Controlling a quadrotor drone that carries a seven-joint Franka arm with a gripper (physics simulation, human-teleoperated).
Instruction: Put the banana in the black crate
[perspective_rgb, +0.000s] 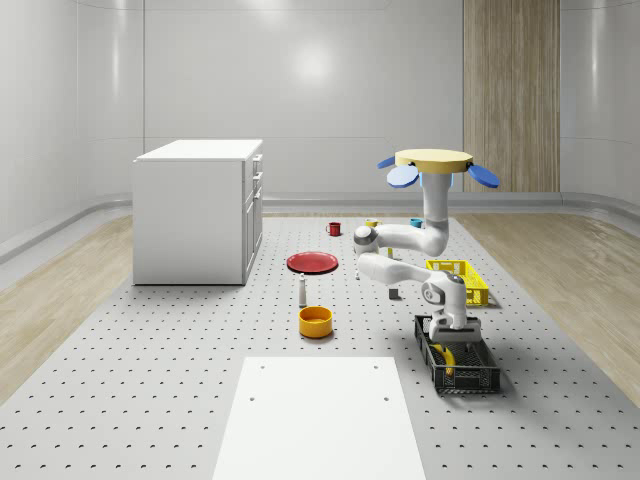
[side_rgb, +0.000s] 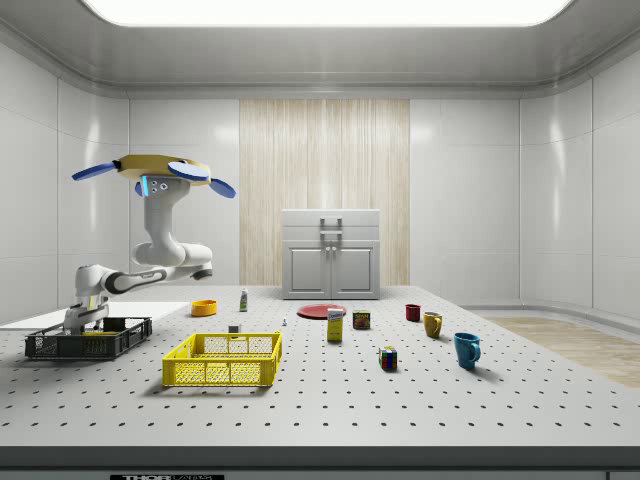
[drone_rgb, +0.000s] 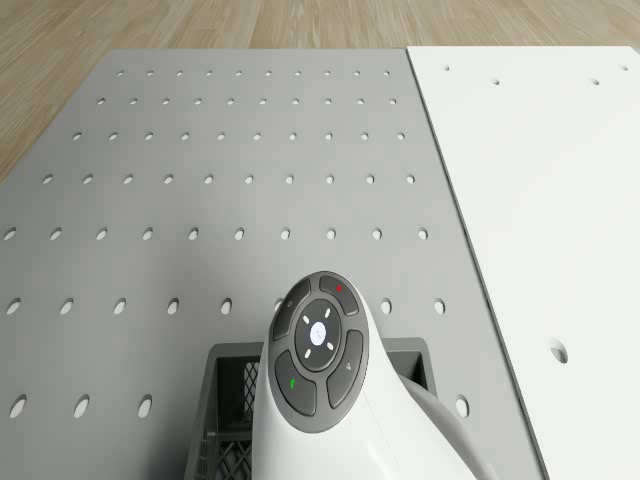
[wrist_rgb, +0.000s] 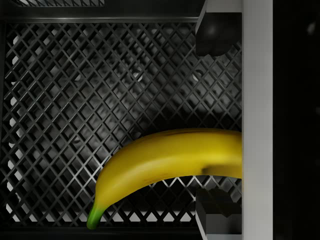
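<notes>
Wrist view: banana (wrist_rgb: 165, 165) sits between the gripper (wrist_rgb: 220, 125) fingers on the black crate (wrist_rgb: 75, 100) mesh, grip open around it, drone (perspective_rgb: 433, 160) hovering high above the crate.

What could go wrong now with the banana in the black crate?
The banana sits between the gripper fingers on the black crate mesh; nudged carelessly, it could roll against a wall. The drone hovers high above the crate, so drift could drag the gripper into the crate rim.
</notes>
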